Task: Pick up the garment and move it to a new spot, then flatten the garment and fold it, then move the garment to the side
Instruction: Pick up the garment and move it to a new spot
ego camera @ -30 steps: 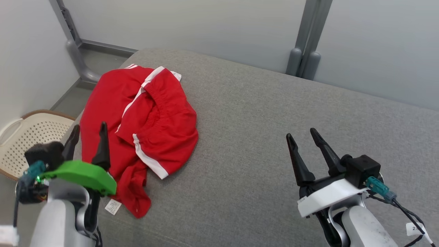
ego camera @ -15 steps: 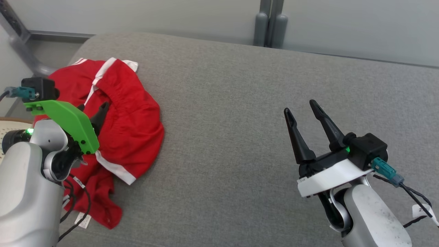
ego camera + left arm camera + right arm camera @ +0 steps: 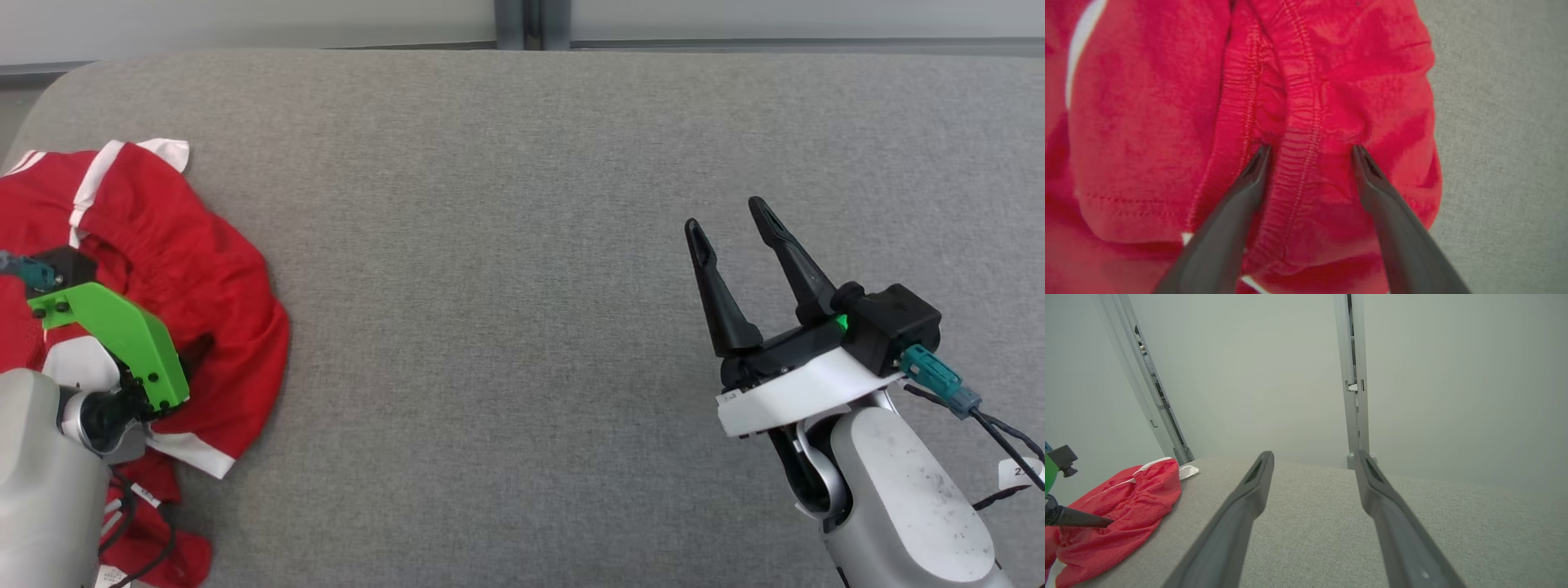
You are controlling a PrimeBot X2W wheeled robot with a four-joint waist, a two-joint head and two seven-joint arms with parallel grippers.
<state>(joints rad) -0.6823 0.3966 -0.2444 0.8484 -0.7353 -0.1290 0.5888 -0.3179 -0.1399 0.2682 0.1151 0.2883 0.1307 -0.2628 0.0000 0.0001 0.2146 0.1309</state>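
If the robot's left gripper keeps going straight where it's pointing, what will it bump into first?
The crumpled red fabric garment with white stripes. The left gripper points straight at it, open fingers either side of its gathered waistband; the tips look almost touching, though depth is hard to judge.

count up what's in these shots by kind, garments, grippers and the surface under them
red garment: 1
grippers: 2, the left gripper and the right gripper, both open
grey padded surface: 1
total: 4
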